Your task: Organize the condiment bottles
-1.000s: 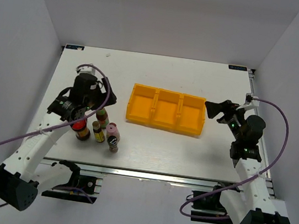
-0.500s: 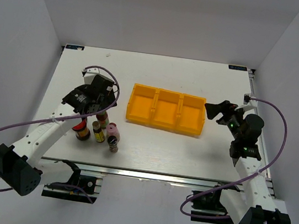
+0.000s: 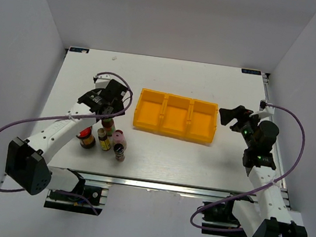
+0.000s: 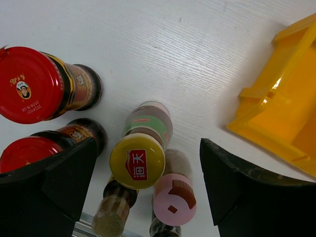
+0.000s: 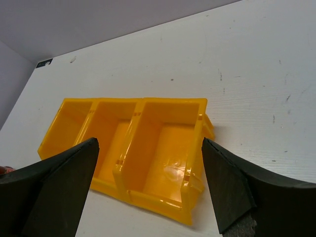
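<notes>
Six condiment bottles stand in a cluster at the table's near left. In the left wrist view I see two squat dark ones with red caps (image 4: 29, 84) (image 4: 24, 157), a yellow-capped one (image 4: 137, 160), a pink-capped one (image 4: 174, 199) and two slim ones (image 4: 111, 215) at the bottom edge. My left gripper (image 4: 148, 190) (image 3: 106, 108) is open and hovers above them, with the yellow and pink caps between its fingers. From above, a red cap (image 3: 87, 139), yellow caps (image 3: 108, 124) (image 3: 104, 139) and the pink cap (image 3: 119, 141) show. My right gripper (image 3: 228, 115) (image 5: 148, 192) is open and empty.
A yellow three-compartment tray (image 3: 147, 112) lies mid-table, to the right of the bottles, and all its compartments are empty. It shows at the right edge of the left wrist view (image 4: 281, 113). In the right wrist view (image 5: 123, 170) it lies just ahead of that gripper.
My left gripper has come down and turned. The right arm has barely moved.
</notes>
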Motion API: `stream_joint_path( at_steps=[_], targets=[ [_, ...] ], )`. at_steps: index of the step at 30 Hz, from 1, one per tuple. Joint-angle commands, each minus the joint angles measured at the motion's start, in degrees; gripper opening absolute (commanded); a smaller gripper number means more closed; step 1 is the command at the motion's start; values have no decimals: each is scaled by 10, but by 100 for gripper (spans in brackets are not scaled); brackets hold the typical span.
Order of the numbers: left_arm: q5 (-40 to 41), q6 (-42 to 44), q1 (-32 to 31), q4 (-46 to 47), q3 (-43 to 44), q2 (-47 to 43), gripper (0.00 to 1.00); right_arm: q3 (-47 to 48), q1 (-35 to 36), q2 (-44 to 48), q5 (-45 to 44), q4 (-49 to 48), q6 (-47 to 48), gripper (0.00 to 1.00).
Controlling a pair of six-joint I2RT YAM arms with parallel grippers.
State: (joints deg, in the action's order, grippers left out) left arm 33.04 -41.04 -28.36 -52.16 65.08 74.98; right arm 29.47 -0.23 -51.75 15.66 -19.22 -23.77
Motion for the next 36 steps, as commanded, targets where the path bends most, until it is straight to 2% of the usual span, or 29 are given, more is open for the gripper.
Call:
stream_joint_path(
  at_steps=[1,6,8,13,15,21,29,30,36],
  targets=[
    [16,-1,-3,8,4,2,92,22,1,7,-30,10,7,89],
    [16,-7,-3,2,8,10,65,23,1,7,-68,23,1,89],
    [19,-8,-3,-2,8,9,62,23,1,7,-76,27,1,89],
    [19,-10,-3,-7,9,8,44,30,1,4,-101,45,0,89],
    [19,-10,-3,-8,13,6,41,32,1,4,-110,49,0,89],
    [21,-3,-3,-12,47,-4,18,30,1,2,-111,46,-1,89],
    [32,34,-3,13,145,-23,6,31,1,-4,-110,45,-3,89],
    [24,44,-4,23,154,-23,0,32,1,-5,-109,45,-3,89],
    [-76,119,-4,111,229,10,0,34,1,-5,-118,50,-1,89]
  ],
)
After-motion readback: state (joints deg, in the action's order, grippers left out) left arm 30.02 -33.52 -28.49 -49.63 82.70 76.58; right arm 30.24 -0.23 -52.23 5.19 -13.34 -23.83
